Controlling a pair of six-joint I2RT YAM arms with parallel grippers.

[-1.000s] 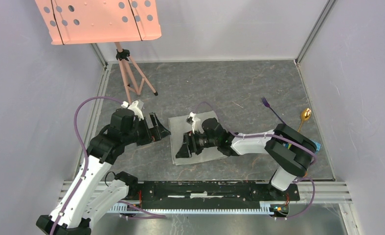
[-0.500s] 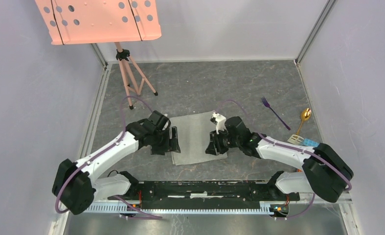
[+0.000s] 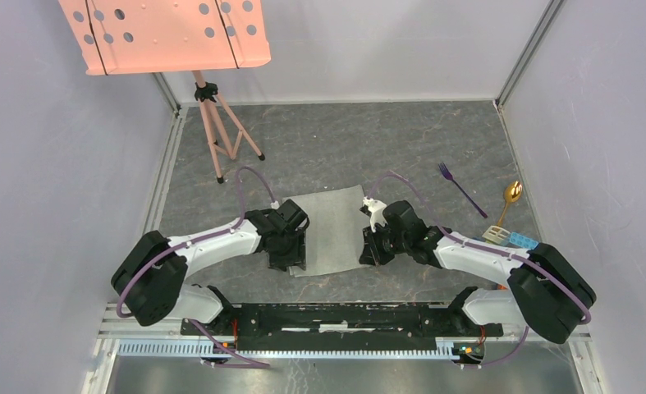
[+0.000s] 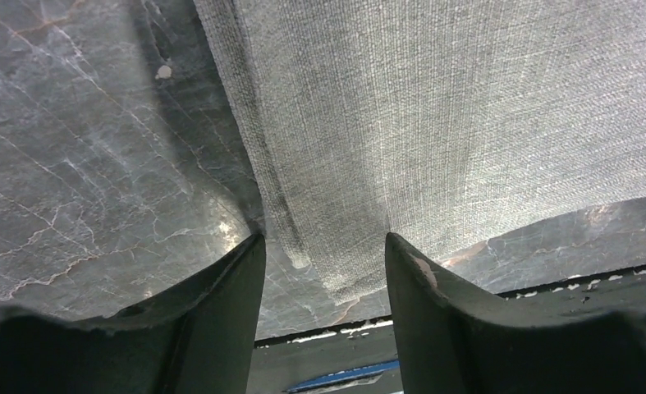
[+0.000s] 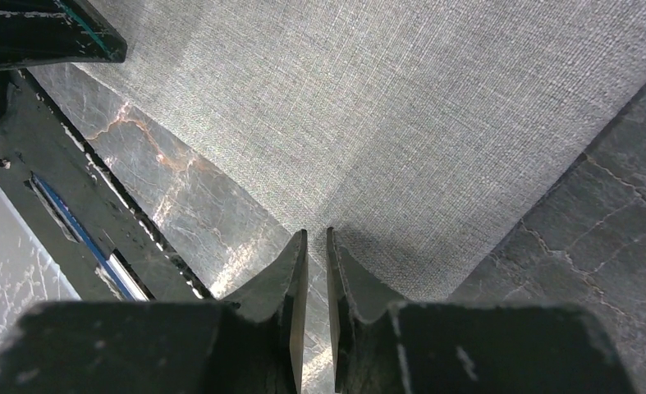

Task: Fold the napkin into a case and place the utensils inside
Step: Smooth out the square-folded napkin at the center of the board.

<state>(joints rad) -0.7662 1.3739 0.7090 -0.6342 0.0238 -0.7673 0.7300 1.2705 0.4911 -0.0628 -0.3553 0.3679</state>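
Note:
The grey napkin (image 3: pixel 332 230) lies flat on the dark table between my two grippers. My left gripper (image 3: pixel 291 253) stands open at its near left corner. In the left wrist view that napkin corner (image 4: pixel 344 275) lies on the table between the two spread fingers of the left gripper (image 4: pixel 323 246). My right gripper (image 3: pixel 371 252) is at the napkin's near right edge. In the right wrist view the right gripper (image 5: pixel 316 234) has its jaws a thin slit apart, pinched at the cloth's edge (image 5: pixel 368 246). The purple fork (image 3: pixel 455 183) and the gold-bowled spoon (image 3: pixel 510 197) lie far right, apart from both grippers.
A salmon-pink perforated panel (image 3: pixel 167 33) on a tripod (image 3: pixel 221 135) stands at the back left. Colourful slotted things lie beside the right arm. The black base rail (image 3: pixel 344 316) runs along the near edge. Walls close in both sides.
Both grippers have come down to the napkin's near corners and narrowed their jaws. The right one went from wide to a thin slit; the left one is narrower but still spread.

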